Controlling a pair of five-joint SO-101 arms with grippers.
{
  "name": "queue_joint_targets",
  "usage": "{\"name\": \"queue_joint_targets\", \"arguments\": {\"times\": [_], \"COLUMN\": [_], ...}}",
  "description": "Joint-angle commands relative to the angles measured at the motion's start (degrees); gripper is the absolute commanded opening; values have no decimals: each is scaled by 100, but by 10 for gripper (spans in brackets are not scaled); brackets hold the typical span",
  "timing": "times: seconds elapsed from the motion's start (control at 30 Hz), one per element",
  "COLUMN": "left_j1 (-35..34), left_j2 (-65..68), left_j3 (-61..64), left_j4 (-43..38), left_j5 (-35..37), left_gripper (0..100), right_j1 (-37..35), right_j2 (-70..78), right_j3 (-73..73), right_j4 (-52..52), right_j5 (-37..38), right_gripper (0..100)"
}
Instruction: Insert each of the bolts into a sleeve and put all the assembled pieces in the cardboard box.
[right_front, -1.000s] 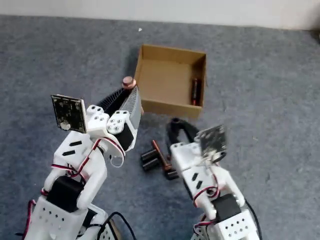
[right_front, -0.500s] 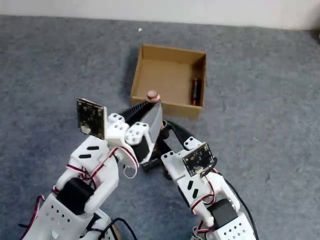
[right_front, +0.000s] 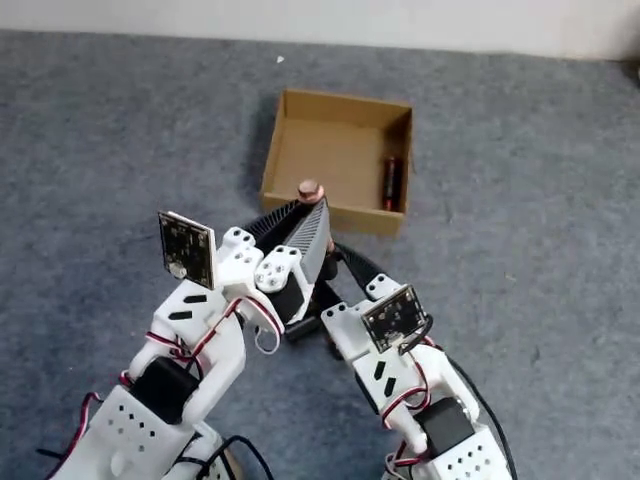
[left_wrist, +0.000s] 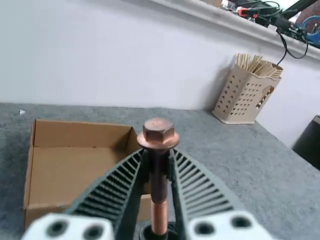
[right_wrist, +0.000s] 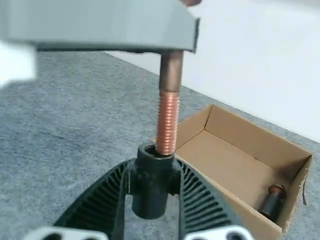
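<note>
My left gripper (left_wrist: 157, 157) is shut on a copper bolt (left_wrist: 158, 134), head up and shaft pointing down. The bolt's threaded end (right_wrist: 167, 117) sits in the mouth of a black sleeve (right_wrist: 150, 187), which stands upright with my right gripper (right_wrist: 151, 175) shut on it. In the high view the bolt head (right_front: 309, 189) shows just in front of the cardboard box (right_front: 330, 215), at the tip of the left gripper (right_front: 308, 212). The right gripper (right_front: 335, 262) lies below it, partly hidden. One assembled piece (right_front: 392, 180) lies inside the box against its right wall.
Grey carpet covers the table. A dark sleeve (right_front: 298, 328) lies on the carpet between the two arms, mostly hidden by them. A beige holder of sticks (left_wrist: 245, 90) stands by the far wall. Both sides of the box have free room.
The left gripper carried the bolt rightwards to a spot above the right gripper, and the right arm swung in under it with the sleeve. Over the last half second little has shifted.
</note>
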Motion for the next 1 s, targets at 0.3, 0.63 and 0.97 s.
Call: {"name": "queue_joint_targets", "arguments": {"times": [0.3, 0.63, 0.97], "left_j1": [136, 400, 101], "left_j2": [-40, -40, -40], "left_j3": [31, -356, -1543], "left_j4": [633, 2048, 4185], "left_j5": [-589, -589, -598], "left_gripper": [5, 190, 267], "right_j1": [259, 286, 699], "right_j2": [-119, -119, -119], "right_j3": [330, 374, 382], "right_j4": [-224, -224, -198], "right_j5": [26, 26, -18], "right_gripper": [5, 5, 5]}}
